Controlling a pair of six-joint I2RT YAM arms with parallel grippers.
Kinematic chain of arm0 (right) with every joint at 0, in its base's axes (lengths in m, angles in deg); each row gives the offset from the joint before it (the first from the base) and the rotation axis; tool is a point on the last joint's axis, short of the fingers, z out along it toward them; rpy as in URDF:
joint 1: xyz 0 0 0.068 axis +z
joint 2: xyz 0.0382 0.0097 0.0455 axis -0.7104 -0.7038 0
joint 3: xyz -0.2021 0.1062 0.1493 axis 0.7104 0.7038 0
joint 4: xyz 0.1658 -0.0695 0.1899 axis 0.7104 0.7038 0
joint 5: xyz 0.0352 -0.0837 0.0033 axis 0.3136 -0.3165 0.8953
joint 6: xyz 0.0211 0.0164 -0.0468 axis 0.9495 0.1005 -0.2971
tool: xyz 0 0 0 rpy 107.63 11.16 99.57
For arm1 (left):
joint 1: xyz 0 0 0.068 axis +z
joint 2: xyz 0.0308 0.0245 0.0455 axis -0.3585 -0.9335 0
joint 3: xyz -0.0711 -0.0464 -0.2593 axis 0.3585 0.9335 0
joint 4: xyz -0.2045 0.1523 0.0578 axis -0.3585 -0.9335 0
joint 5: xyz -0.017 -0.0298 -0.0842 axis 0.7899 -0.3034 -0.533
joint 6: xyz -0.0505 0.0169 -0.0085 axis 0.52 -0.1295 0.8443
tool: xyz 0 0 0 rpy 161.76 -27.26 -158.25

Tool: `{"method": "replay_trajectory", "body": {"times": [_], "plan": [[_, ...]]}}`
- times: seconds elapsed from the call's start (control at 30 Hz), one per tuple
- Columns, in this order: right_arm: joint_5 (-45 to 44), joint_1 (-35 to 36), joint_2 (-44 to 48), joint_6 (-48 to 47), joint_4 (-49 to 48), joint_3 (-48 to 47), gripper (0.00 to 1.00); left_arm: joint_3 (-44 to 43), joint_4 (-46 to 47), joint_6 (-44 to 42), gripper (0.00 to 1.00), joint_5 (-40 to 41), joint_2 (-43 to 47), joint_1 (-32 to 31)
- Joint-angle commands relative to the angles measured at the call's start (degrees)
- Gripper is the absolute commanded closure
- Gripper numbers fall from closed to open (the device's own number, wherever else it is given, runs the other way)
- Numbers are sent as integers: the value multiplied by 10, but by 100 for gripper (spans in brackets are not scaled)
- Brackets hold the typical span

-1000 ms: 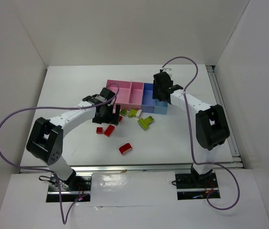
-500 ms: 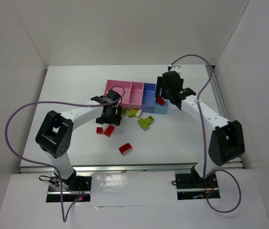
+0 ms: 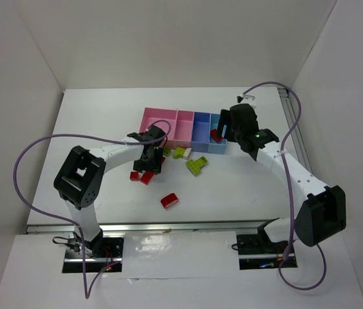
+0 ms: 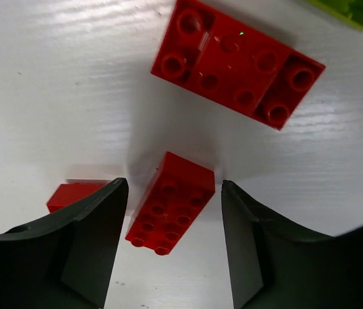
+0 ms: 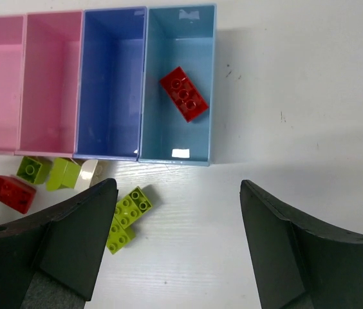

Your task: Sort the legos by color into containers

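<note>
Lying newly released in bin (image 5: 168,132), red brick (image 5: 184,94)

The right gripper (image 5: 175,183) has let go and pulled back, and a red brick (image 5: 184,94) now lies in the light blue bin (image 5: 197,138). The left gripper (image 4: 172,183) has slid over a small red brick (image 4: 172,207).

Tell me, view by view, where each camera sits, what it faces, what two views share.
Top external: above and behind the bases, looking down on the table; left arm and right arm show.
Left wrist: on the left arm, facing down; left fingers flank a small red brick.
Right wrist: on the right arm, facing down at the containers; right fingers frame the bottom.
Shared: right wrist and top external show the binned red lego.
</note>
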Motion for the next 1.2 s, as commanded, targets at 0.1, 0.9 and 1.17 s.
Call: {"method": "replay_trajectory", "body": {"times": [0.1,0.9,1.17], "plan": [[2,-3,12,7,11,1,16,1,-18,24,30,37,-16,-44],[55,-67,18,55,-3,7,16,-274,-47,-40,95,-200,-3,-66],[-11,-78,79,101,9,13,13,-552,-47,-27,100,-296,-209,-66]]}}
